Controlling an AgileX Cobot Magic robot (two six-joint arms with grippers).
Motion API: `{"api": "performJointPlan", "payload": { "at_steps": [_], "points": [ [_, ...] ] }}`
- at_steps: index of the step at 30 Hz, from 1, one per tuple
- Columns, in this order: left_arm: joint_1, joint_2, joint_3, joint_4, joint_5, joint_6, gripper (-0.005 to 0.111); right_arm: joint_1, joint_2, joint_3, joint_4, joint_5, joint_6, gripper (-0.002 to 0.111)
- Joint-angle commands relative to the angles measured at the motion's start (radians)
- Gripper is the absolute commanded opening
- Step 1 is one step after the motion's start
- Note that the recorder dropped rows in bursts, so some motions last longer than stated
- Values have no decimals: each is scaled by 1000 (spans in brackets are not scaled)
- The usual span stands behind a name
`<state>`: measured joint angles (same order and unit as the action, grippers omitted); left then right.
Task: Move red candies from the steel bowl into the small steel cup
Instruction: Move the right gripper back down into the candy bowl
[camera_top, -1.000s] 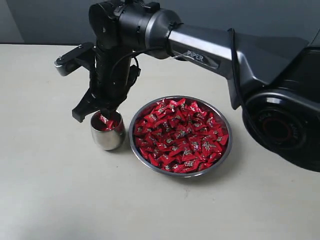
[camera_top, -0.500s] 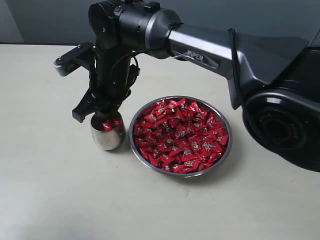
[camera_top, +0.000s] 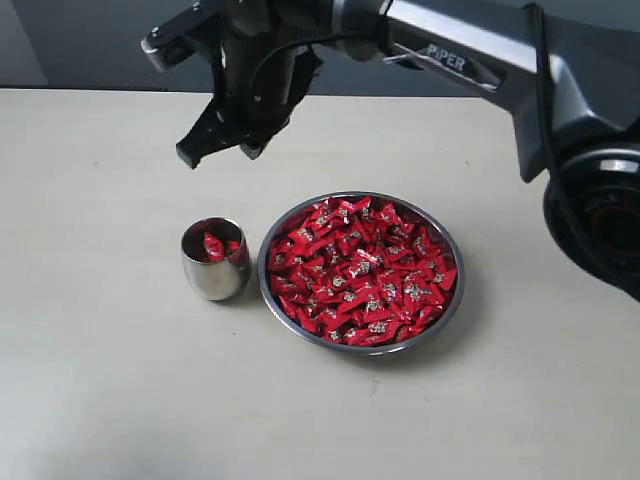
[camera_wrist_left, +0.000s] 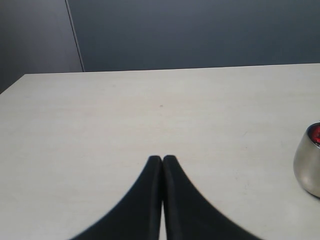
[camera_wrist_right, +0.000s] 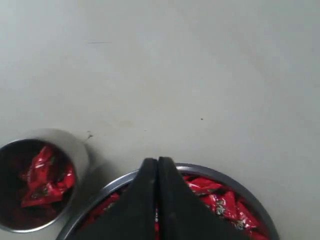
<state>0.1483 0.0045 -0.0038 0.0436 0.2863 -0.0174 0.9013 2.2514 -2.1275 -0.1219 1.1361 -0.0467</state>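
The right gripper (camera_wrist_right: 157, 161) has lifted away from the mouth of the small steel cup (camera_top: 215, 272), where its tips sat a moment ago; in the exterior view it now hangs high above the table (camera_top: 100, 380), clear of the cup and behind it; the right arm (camera_top: 450, 58) has risen with it. Its fingers are pressed together with nothing between them. The cup stands upright just beside the steel bowl (camera_top: 370, 351), on the bowl's left in the exterior view, with a few red candies (camera_top: 213, 245) lying inside; the great heap of red candies (camera_top: 360, 270) fills the bowl.

Bare table runs wide on every side of the pair; the most open stretch lies left of the cup and toward the near edge of the exterior view; the table's far edge meets a dark wall.

The right wrist view looks straight down into the cup and shows a thin strip of table between its rim and the bowl's rim, which the exterior view barely shows. Only the left wrist view shows the left gripper (camera_wrist_left: 162, 159); its fingers are closed tip to tip, empty, high over bare table, with the cup's rounded side at the picture's border, well apart.
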Motion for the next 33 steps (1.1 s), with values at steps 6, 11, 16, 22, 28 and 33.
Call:
{"api": "performJointPlan", "payload": {
  "at_steps": [6,11,16,22,28,33],
  "points": [
    [-2,-4,4,1,-2,-3,0,-102,-53,57,-13,-45,89,0],
    [-2,-4,4,1,-2,-3,0,-121,-118,220,-11,-153,100,0],
    [-2,-4,4,1,-2,-3,0,-158,-178,408,-13,-243,108,0],
    [-2,-4,4,1,-2,-3,0,-226,-237,578,17,-328,106,0],
    [-2,-4,4,1,-2,-3,0,-239,-245,642,38,-328,56,0],
    [-2,-4,4,1,-2,-3,0,-239,-238,655,131,-379,-9,0]
  ]
}}
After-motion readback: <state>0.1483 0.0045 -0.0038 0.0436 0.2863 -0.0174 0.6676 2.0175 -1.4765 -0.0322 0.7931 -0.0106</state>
